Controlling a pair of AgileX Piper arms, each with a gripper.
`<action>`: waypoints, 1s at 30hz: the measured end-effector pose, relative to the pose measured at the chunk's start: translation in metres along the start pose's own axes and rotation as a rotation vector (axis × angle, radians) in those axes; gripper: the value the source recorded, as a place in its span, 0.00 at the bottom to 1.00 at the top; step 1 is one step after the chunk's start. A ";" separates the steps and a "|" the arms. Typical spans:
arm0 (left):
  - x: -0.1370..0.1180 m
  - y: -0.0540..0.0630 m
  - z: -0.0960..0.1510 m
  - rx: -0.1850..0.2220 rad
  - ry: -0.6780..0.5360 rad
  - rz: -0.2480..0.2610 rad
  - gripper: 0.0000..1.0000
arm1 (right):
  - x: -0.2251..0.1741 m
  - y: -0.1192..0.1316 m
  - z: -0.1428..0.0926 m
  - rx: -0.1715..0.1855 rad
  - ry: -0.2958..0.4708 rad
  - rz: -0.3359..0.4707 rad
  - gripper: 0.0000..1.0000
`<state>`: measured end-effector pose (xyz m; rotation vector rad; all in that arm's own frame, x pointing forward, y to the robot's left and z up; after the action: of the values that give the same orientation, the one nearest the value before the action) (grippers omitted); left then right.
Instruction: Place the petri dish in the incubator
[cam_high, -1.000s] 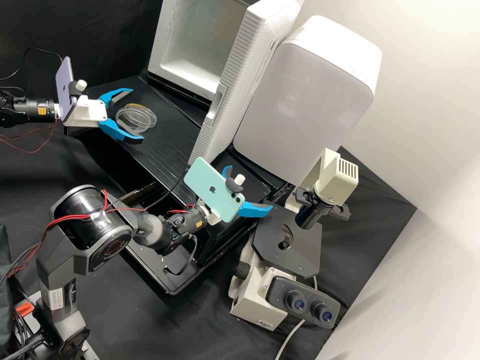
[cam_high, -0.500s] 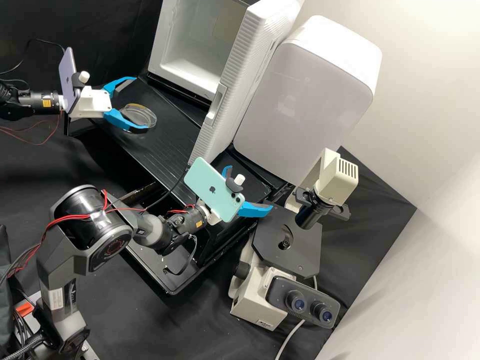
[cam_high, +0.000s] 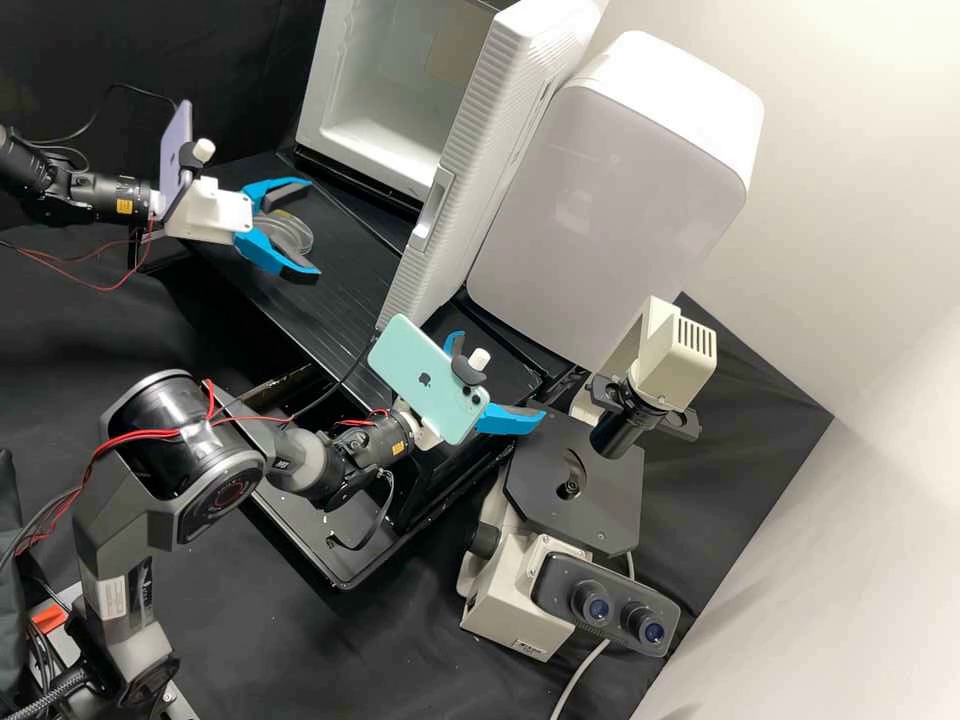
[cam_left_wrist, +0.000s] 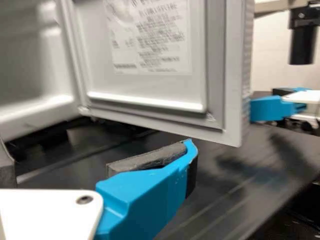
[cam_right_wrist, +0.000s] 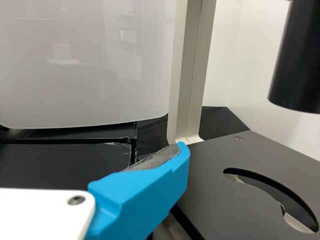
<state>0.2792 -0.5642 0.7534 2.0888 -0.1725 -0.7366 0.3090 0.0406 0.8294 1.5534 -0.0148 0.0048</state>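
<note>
The clear petri dish (cam_high: 291, 229) sits between the blue fingers of my left gripper (cam_high: 296, 227), which is open around it on the back left of the black bench (cam_high: 330, 300). The white incubator (cam_high: 385, 90) stands right behind, its ribbed door (cam_high: 478, 160) swung open towards the front. In the left wrist view one blue finger (cam_left_wrist: 150, 197) points at the door's inner face (cam_left_wrist: 150, 55); the dish is hard to make out there. My right gripper (cam_high: 503, 398) is open and holds nothing, beside the microscope stage (cam_high: 575, 480). Its finger (cam_right_wrist: 150, 192) overlaps the stage's edge (cam_right_wrist: 250, 175).
A large white rounded housing (cam_high: 615, 180) stands right of the open door. The microscope (cam_high: 560, 590) with its eyepieces fills the front right. Red wires (cam_high: 70, 270) trail along the left. The right arm's base (cam_high: 160, 470) stands at the front left.
My left gripper moved right, open, around the dish, which stayed where it was on the bench. The right arm stayed still.
</note>
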 end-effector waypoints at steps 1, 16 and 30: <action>0.002 -0.001 0.000 -0.012 -0.009 -0.011 1.00 | 0.000 0.000 0.000 0.000 0.000 0.000 1.00; 0.006 -0.009 -0.013 -0.225 -0.014 -0.078 1.00 | 0.000 0.000 0.000 0.000 0.000 0.000 1.00; -0.003 -0.009 -0.017 -0.314 0.005 -0.069 1.00 | 0.000 0.000 0.000 0.000 0.000 0.000 1.00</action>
<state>0.2854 -0.5456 0.7552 1.8040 0.0180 -0.7481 0.3090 0.0406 0.8294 1.5534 -0.0148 0.0048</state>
